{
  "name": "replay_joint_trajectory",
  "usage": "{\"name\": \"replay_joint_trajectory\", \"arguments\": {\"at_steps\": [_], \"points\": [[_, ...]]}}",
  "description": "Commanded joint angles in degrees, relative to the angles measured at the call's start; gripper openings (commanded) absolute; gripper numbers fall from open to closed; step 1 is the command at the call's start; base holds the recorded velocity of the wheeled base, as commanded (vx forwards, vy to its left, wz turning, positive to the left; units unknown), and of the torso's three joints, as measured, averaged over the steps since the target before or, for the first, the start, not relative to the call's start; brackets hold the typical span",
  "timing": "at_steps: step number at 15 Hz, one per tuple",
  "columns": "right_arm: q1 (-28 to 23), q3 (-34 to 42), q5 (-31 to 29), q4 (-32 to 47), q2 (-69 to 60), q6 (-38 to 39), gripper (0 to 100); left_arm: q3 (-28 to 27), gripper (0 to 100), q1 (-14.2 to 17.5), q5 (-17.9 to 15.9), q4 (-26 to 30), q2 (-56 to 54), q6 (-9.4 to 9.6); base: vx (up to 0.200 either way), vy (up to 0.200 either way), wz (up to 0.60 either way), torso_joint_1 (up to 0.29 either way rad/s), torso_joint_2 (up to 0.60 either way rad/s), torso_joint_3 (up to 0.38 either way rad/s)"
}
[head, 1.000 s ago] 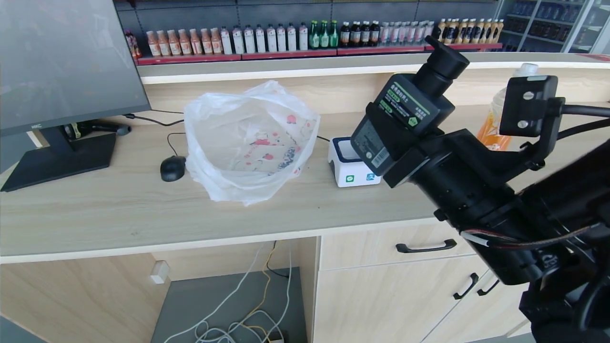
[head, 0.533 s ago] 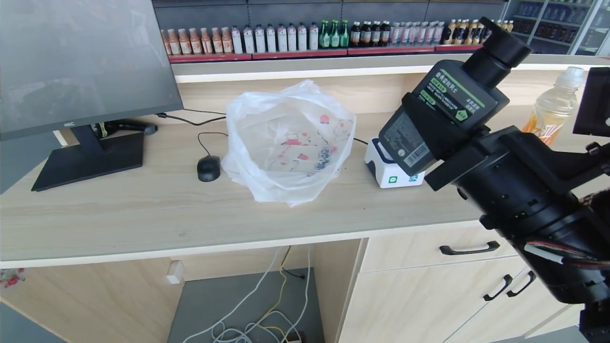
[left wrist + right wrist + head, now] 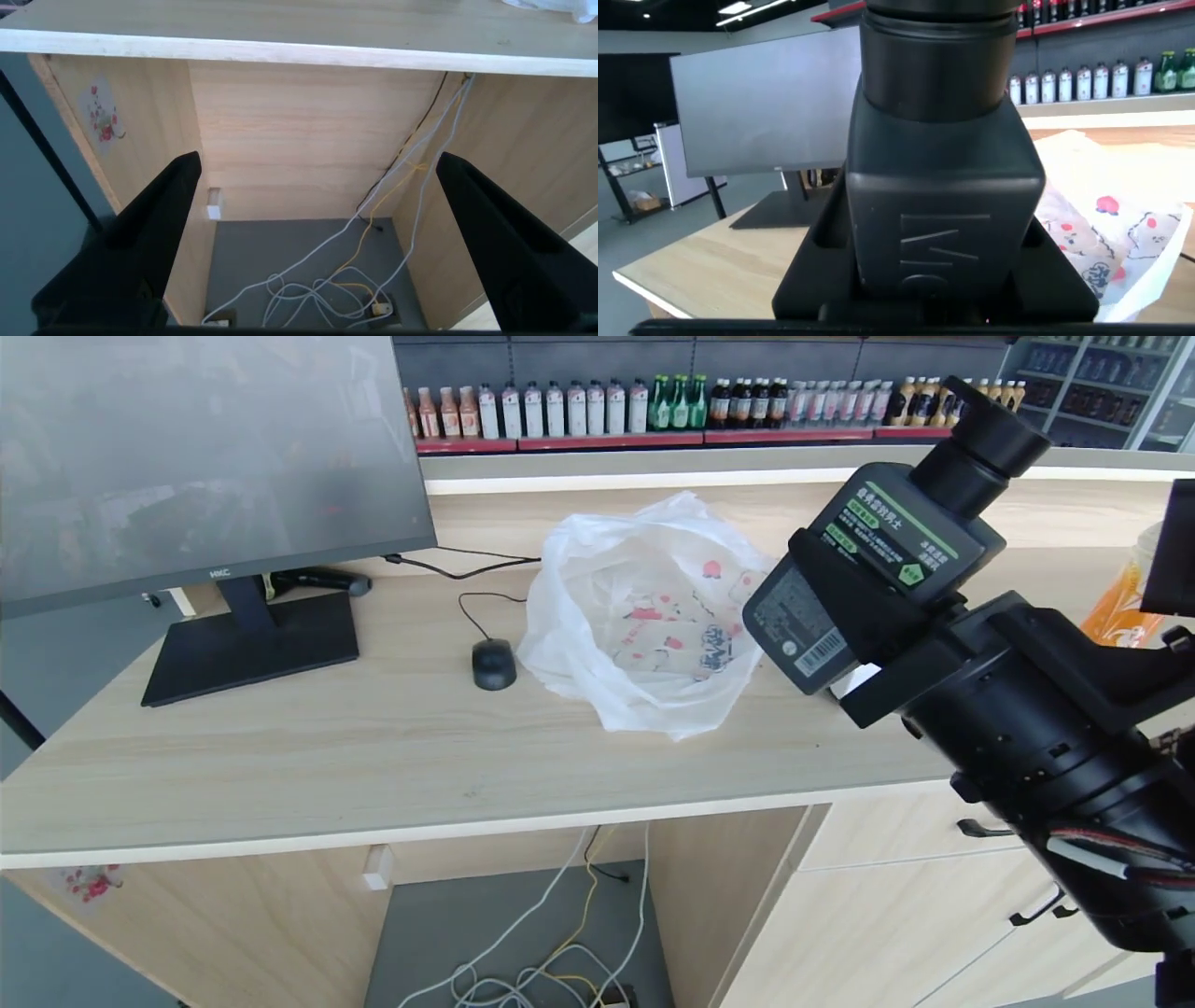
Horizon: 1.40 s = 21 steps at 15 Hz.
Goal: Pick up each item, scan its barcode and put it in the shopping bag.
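The right arm (image 3: 1036,728) hides most of the orange bottle (image 3: 1113,609).

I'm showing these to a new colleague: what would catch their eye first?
First the dark bottle, tilted and clamped in the right tool, raised at the right above the counter with its barcode facing the head camera. Next the white shopping bag, standing open on the counter just left of the bottle, and the big monitor at the far left.
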Motion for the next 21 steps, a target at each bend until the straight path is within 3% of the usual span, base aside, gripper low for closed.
{"name": "replay_joint_trajectory", "arguments": {"at_steps": [1,5,11,17,21], "points": [[0.07,-0.27,-0.08,-0.14,1.11,-0.1,0,0.0,100,0.05,0.0,0.0,0.0,-0.02,0.0,0.0,0.0,0.0,0.0,0.0],[1.22,-2.12,0.01,-0.14,2.95,-0.8,0,0.0,100,0.13,0.0,0.0,0.0,-0.02,0.0,0.0,0.0,0.0,0.0,0.0],[2.53,-12.05,4.05,-0.14,13.32,-0.89,0,0.0,100,0.13,0.0,0.0,0.0,0.06,0.0,0.0,0.0,0.0,0.0,0.0],[0.51,-30.15,4.05,22.62,15.96,2.36,0,0.0,100,0.05,0.0,0.0,0.0,-0.02,0.0,0.0,0.0,0.0,0.0,0.0],[-3.97,-40.96,4.23,27.28,23.52,7.11,0,0.0,100,0.05,0.0,0.0,0.0,-0.02,0.0,0.0,0.0,0.0,0.0,0.0]]}}
